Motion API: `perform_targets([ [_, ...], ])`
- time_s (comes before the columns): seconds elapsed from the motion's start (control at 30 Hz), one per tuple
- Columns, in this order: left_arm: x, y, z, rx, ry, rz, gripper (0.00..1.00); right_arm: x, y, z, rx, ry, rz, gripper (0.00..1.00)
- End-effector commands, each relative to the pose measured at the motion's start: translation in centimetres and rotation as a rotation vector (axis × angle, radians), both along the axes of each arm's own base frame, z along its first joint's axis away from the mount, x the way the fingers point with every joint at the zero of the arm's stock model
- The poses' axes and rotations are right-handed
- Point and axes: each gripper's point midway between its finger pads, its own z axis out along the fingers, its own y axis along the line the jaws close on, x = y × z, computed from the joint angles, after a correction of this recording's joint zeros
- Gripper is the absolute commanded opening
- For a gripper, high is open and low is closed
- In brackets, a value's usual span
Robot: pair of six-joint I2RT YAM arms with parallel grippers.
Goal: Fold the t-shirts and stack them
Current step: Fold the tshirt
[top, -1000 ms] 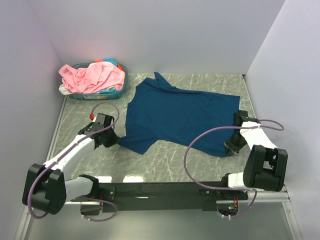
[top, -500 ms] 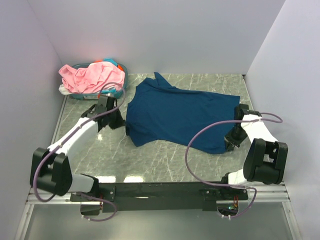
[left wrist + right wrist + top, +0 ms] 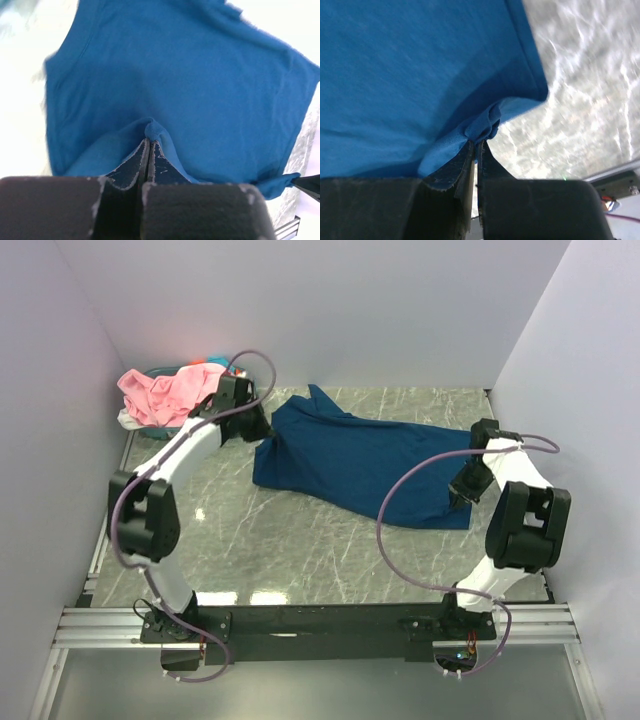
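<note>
— Hard to make out where?
— Upper left of the top view. Can see only a sliver of rim on the teal basket [image 3: 158, 370], buried under a pink t-shirt [image 3: 165, 395] and paler cloth [image 3: 128, 420]; can't count the pale pieces. Can see both claws' tips from above, and in the wrist views.
— Counted?
— Two claws, one basket, one pink shirt, one navy t-shirt [image 3: 365, 465] spread across the middle of the bench [image 3: 300, 540].
— Claws?
— Both pressed together. Pinching a nub of navy cloth with the left claw [image 3: 262, 430] at the shirt's upper-left edge; nipping a bunched hem corner with the right claw [image 3: 462, 495] at its lower right.
</note>
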Motion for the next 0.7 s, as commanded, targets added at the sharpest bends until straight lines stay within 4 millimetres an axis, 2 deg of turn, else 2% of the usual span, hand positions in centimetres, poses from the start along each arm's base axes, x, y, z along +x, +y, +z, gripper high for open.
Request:
perform_targets([
  [0.0, 3.4, -1.5, 2.9, -0.019, -0.096, -0.068, 0.0, 3.0, -0.2, 1.1, 0.013, -0.068, 0.024, 0.0],
  [0.07, 5.2, -2.2, 3.1, -0.021, -0.111, -0.094, 0.0, 3.8, 0.0, 0.8, 0.034, -0.062, 0.026, 0.0],
  [0.27, 8.6, -3.8, 2.8, -0.02, -0.114, -0.142, 0.0, 6.3, -0.8, 1.0, 0.047, -0.081, 0.015, 0.0],
  [0.5, 10.4, -3.7, 2.3, 0.003, -0.119, -0.119, 0.0, 8.7, -1.8, 1.2, 0.057, -0.106, -0.007, 0.0],
  [0.67, 11.7, -3.6, 2.6, 0.003, -0.142, -0.093, 0.0, 9.1, -2.4, 0.8, 0.059, -0.089, -0.014, 0.0],
])
